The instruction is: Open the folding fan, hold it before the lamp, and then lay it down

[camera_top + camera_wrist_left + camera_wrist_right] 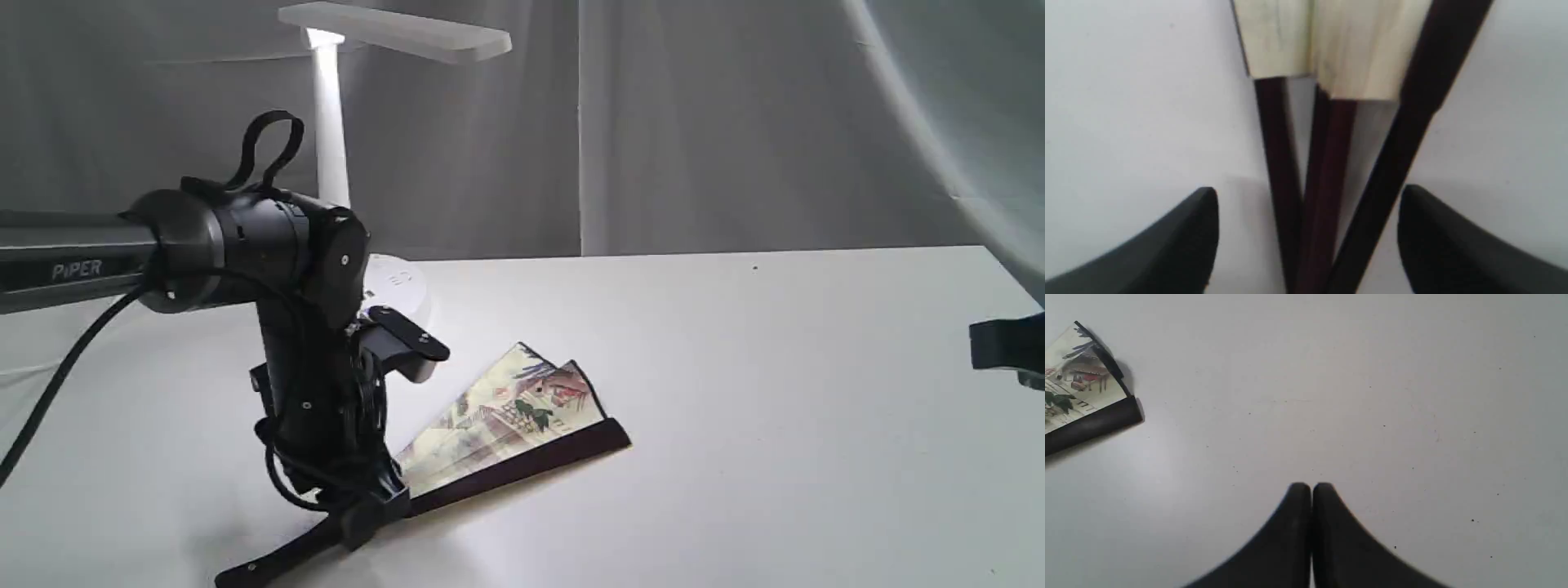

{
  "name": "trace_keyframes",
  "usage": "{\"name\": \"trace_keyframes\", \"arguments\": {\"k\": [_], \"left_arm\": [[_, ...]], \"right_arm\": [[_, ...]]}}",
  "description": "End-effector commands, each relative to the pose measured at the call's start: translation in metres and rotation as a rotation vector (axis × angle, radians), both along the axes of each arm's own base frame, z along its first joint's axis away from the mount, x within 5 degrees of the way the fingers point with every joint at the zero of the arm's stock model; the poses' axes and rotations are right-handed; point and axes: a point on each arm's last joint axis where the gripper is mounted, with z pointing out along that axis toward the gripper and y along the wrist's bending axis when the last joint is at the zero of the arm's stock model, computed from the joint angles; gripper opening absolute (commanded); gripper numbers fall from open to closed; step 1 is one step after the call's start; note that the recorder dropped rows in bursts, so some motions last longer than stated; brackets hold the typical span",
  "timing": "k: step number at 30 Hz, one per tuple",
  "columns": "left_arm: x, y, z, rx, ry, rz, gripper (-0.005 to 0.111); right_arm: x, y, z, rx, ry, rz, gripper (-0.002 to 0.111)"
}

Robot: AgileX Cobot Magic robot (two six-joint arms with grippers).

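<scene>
The folding fan (522,408) lay flat on the white worktop (775,408), left of its middle and nearer the front edge than the far one. It was spread only part way: a few cream pleats painted with houses and trees showed, with a dark outer rib along the side facing the front edge. Its rib end pointed towards the front left corner and its painted, black-edged end towards the middle of the worktop.

The lamp (331,122) stood upright by the far edge, on the left side, behind the fan, with its flat head reaching out above.

The left claw (371,510) pointed down over the fan's bare ribs. In the left wrist view its fingers (1180,237) stood wide apart, with the dark ribs (1327,171) running between them. One finger was just beside the outer rib, and I could not tell whether they touched; nothing was clamped.

The right claw (1311,490) was pressed together on nothing, above bare worktop well apart from the fan (1081,396), out at the right edge (1008,347)
</scene>
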Motion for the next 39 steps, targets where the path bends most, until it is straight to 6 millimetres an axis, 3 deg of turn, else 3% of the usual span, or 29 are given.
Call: {"name": "trace_keyframes", "arguments": {"k": [1, 8, 18, 31, 39], "left_arm": [[-0.002, 0.009, 0.002, 0.102, 0.005, 0.016, 0.072], [-0.005, 0.011, 0.003, 0.13, 0.034, 0.064, 0.073], [-0.024, 0.013, -0.015, 0.137, 0.107, 0.312, 0.073], [-0.022, -0.004, -0.027, -0.037, 0.044, 0.822, 0.073], [-0.023, -0.009, -0.027, -0.039, 0.07, 1.146, 0.073]], "right_arm": [[-0.001, 0.001, -0.002, 0.003, 0.009, 0.003, 0.0], [-0.001, 0.001, -0.002, 0.003, 0.009, 0.003, 0.0], [-0.001, 0.002, -0.002, 0.03, 0.008, -0.005, 0.0], [0.0, 0.002, -0.001, 0.042, 0.004, -0.01, 0.0], [0.0, 0.003, -0.001, 0.054, 0.004, -0.013, 0.0]]}}
